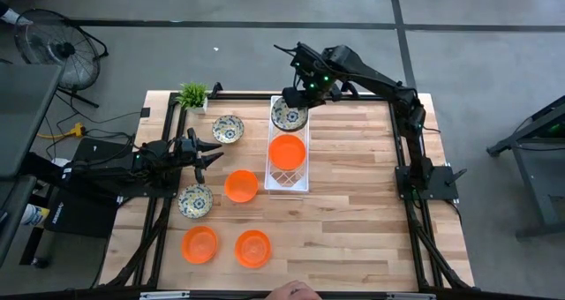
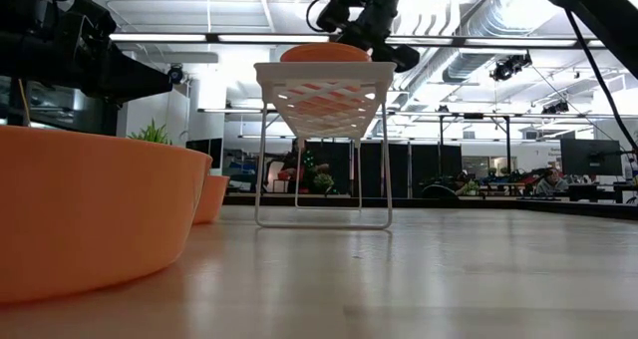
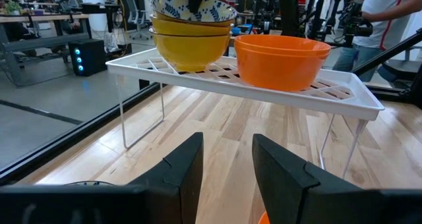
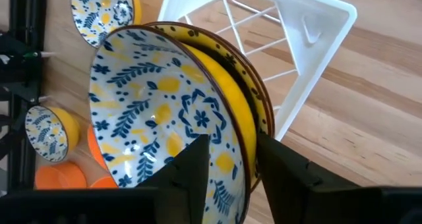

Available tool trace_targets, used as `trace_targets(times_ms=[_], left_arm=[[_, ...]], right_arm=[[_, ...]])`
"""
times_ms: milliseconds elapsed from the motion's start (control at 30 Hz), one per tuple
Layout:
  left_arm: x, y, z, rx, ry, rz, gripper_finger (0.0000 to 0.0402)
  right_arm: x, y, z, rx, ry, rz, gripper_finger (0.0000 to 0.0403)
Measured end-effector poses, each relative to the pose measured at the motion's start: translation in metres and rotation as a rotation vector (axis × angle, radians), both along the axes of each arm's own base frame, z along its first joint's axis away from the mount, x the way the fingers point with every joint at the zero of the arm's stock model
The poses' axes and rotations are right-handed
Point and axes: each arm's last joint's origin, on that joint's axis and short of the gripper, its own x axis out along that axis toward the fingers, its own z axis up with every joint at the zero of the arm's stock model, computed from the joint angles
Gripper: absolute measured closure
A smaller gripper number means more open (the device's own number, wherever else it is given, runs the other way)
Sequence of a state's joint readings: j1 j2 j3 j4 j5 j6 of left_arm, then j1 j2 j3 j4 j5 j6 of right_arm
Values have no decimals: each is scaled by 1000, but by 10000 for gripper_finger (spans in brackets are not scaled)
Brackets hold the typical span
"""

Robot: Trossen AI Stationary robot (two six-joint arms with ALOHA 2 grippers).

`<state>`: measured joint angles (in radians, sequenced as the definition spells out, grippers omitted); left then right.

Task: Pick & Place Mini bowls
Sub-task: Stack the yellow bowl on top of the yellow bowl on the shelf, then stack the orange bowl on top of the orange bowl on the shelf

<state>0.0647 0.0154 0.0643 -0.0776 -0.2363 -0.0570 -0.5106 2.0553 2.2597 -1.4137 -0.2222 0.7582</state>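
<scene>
A white wire rack (image 1: 287, 178) stands mid-table. On it sit two nested plain orange mini bowls (image 1: 287, 151) and, at its far end, a nested stack of floral mini bowls (image 1: 289, 116). My right gripper (image 4: 231, 168) is open above that stack, pointing steeply down. Its fingers stand either side of the top bowl's rim (image 4: 249, 141), one over the patterned inside, one outside. My left gripper (image 3: 227, 171) waits open and level at the table's left, facing the rack (image 3: 244, 85). Two floral bowls (image 1: 228, 129), (image 1: 195, 200) and three orange bowls (image 1: 240, 185), (image 1: 199, 244), (image 1: 253, 247) rest on the table. My right gripper straddles the rim (image 4: 249, 141) of the top floral bowl from above, one finger (image 4: 191, 174) inside and one (image 4: 287, 174) outside. A gap shows between the fingers, and I cannot tell whether either touches the rim. The bowl sits tilted on the stack.
A small green potted plant (image 1: 192, 95) stands at the table's far left corner. Dark frame rails (image 1: 168, 123) run along the table's sides. A person shows at the near edge (image 1: 296, 291). Bare wood lies right of the rack (image 1: 362, 185).
</scene>
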Motion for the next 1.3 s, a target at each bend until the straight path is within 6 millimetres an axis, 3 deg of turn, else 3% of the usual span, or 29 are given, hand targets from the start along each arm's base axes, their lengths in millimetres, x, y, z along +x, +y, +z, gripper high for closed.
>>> trace_targets(times_ms=[800, 1033, 1133, 1300], left_arm=[[0, 0, 0, 0, 0, 0, 273], [0, 0, 0, 0, 0, 0, 273], [0, 0, 0, 0, 0, 0, 273], [0, 0, 0, 0, 0, 0, 273]], right_arm=[[-9, 10, 20, -51, -44, 2, 274], [-36, 25, 41, -187, 89, -58, 274], [-45, 24, 41, -247, 169, -104, 274], [-47, 23, 33, -184, 164, -4, 274]])
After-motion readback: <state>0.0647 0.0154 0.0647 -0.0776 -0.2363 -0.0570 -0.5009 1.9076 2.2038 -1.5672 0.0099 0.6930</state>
